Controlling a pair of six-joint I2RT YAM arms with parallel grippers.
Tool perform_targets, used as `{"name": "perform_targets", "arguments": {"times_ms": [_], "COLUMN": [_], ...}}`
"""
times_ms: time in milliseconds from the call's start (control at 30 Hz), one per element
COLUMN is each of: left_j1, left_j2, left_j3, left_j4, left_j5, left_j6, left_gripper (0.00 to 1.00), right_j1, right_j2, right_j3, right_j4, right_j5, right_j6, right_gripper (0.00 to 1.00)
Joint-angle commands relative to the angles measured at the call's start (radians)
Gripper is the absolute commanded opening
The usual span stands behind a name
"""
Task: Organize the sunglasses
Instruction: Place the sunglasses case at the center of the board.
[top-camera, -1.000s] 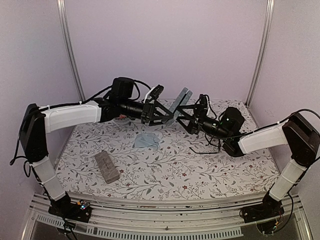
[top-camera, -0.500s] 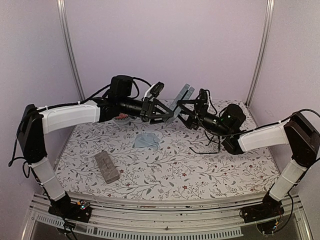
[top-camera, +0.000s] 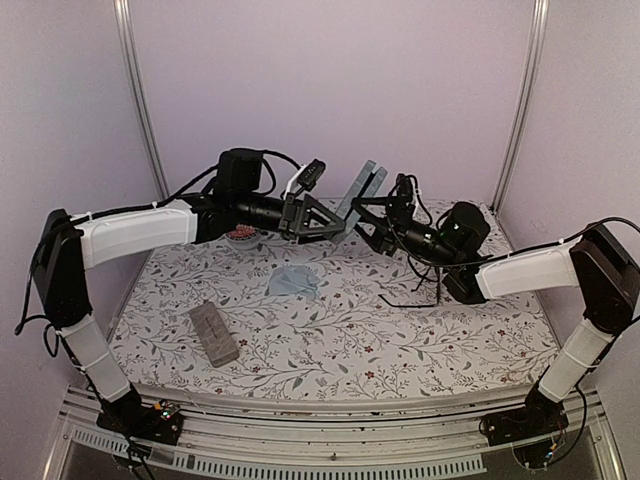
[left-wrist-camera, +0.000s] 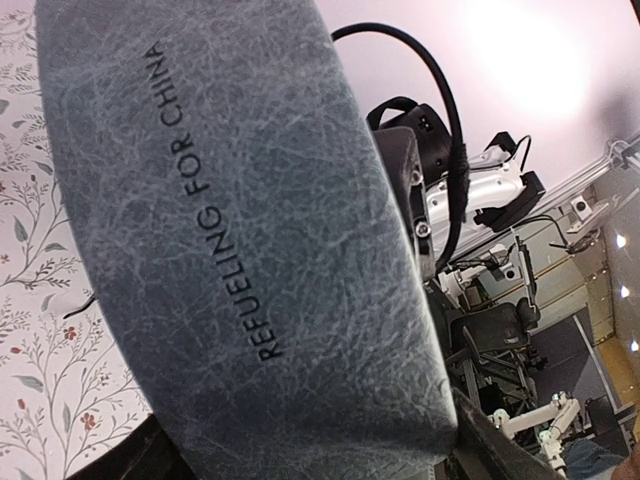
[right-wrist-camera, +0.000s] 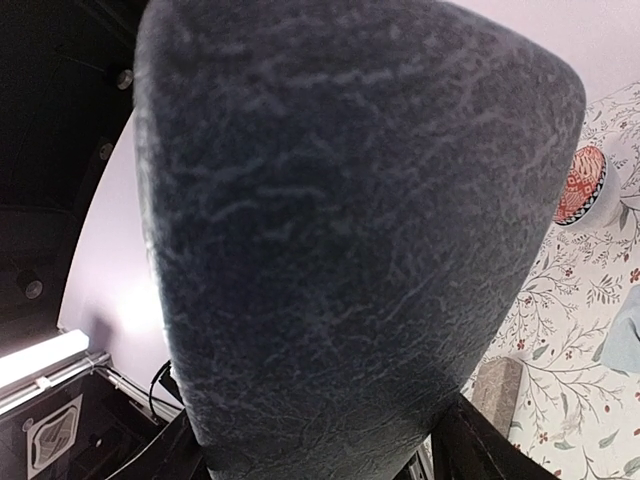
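Observation:
A blue-grey sunglasses case (top-camera: 361, 192) is held in the air over the back of the table, tilted on end, between both grippers. My left gripper (top-camera: 334, 222) is shut on its lower left side and my right gripper (top-camera: 366, 217) on its lower right side. The case fills the left wrist view (left-wrist-camera: 240, 220), where it shows the words "REFUELING FOR CHINA", and it fills the right wrist view (right-wrist-camera: 340, 220). One pair of sunglasses (top-camera: 414, 297) with thin black wire frames lies on the table under the right arm. I see no second pair.
A light blue cloth (top-camera: 293, 282) lies mid-table. A tan-grey case (top-camera: 214, 333) lies at the front left and also shows in the right wrist view (right-wrist-camera: 495, 385). A small red-patterned bowl (top-camera: 240, 236) sits at the back left under the left arm.
Both grippers have lifted the blue-grey case a little and tipped it more upright. The things on the table have not moved.

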Motion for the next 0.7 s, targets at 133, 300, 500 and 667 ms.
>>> {"name": "perform_targets", "arguments": {"times_ms": [133, 300, 500, 667], "left_j1": [0.000, 0.001, -0.001, -0.001], "left_j2": [-0.055, -0.051, -0.015, 0.013], "left_j3": [-0.004, -0.002, 0.029, 0.042], "left_j4": [0.056, 0.028, -0.105, -0.184], "left_j5": [0.056, 0.035, -0.009, -0.055], "left_j6": [-0.010, 0.017, 0.108, 0.161], "left_gripper": [0.91, 0.84, 0.63, 0.57], "right_j1": [0.007, 0.008, 0.007, 0.006], "right_j2": [-0.003, 0.003, 0.021, 0.017], "right_j3": [0.031, 0.044, 0.073, 0.058], "right_j4": [-0.047, -0.054, -0.060, -0.069], "right_j5": [-0.094, -0.102, -0.108, -0.084], "right_j6": [-0.143, -0.146, -0.123, -0.111], "right_gripper": [0.52, 0.55, 0.66, 0.90]}}
